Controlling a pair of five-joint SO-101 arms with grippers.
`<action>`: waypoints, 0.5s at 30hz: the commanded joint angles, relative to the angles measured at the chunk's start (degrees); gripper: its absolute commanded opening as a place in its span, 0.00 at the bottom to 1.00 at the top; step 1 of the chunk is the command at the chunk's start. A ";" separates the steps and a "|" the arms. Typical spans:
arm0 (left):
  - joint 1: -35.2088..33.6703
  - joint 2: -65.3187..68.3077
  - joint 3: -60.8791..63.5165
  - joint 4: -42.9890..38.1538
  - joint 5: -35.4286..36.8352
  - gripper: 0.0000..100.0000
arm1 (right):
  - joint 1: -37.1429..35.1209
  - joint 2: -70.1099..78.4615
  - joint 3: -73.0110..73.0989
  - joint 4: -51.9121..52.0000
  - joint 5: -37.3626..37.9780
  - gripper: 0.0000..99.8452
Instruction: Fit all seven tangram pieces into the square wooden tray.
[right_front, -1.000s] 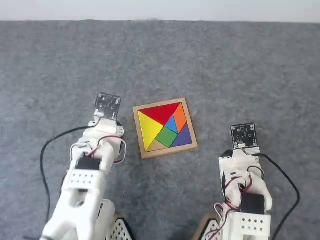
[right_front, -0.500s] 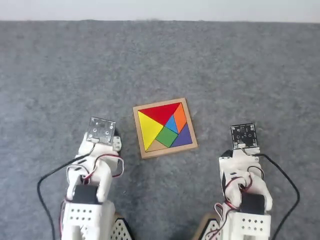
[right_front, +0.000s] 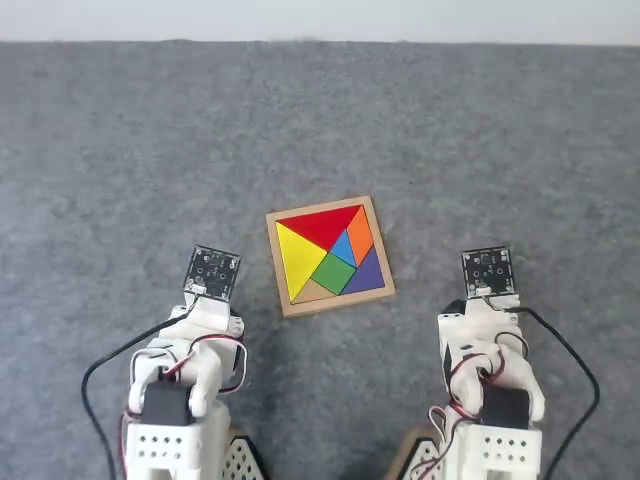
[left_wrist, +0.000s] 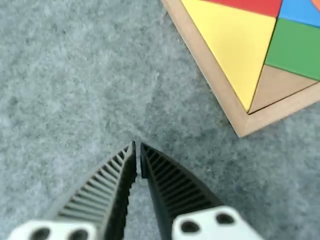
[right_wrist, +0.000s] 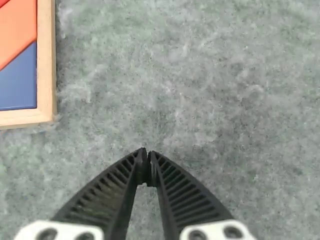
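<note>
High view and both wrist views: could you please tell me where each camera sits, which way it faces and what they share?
High view: fixed overhead, looking down at the wooden tray; shows left arm and right arm.
Left wrist view: on that arm's wrist, facing down past the shut left gripper toward the tray's yellow triangle.
Right wrist view: on that arm's wrist, facing down past the shut right gripper, tray edge alongside.
Shared: all three show the tray.
</note>
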 joint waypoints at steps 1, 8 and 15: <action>0.44 -0.97 -0.66 0.26 -0.26 0.01 | 0.31 -1.10 0.97 0.13 0.53 0.01; 0.44 -0.97 -0.66 0.26 -0.26 0.01 | 0.40 -0.84 0.97 0.40 0.53 0.01; 0.44 -0.97 -0.66 0.26 -0.26 0.01 | -1.63 -1.27 0.97 5.32 0.26 0.01</action>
